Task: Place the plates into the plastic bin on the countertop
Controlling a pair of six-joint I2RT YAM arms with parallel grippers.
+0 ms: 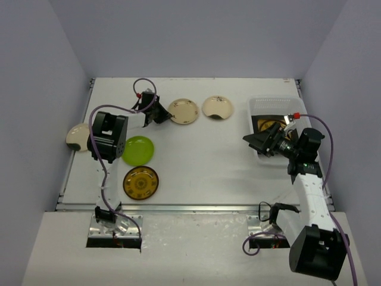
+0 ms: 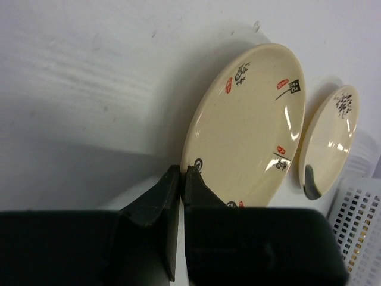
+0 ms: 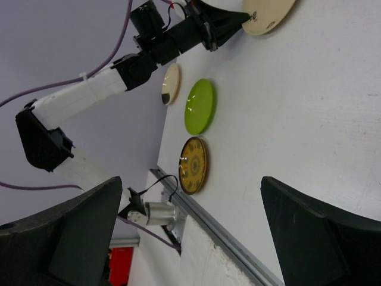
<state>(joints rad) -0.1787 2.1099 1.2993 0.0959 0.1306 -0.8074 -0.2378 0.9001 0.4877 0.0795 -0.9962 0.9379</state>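
top view only: plastic bin at far R of countertop; dark-rimmed amber plate lies inside, near part hidden by the arm.
L wrist only: red/black marks on cream plate; 2nd cream plate just beside it; slotted bin corner at frame edge.
R wrist only: lime plate, round amber plate, 3rd cream plate seen nearly edge-on, metal rail below them.
L gripper: jaws closed together, tips touching cream plate's rim; plate lies flat on countertop.
R gripper: jaws wide apart, nothing betw. them, just beside bin's L wall.
unclear: whether rim is actually nipped betw. L tips. 3rd cream plate sits at table's L edge, partly behind L arm in top view.
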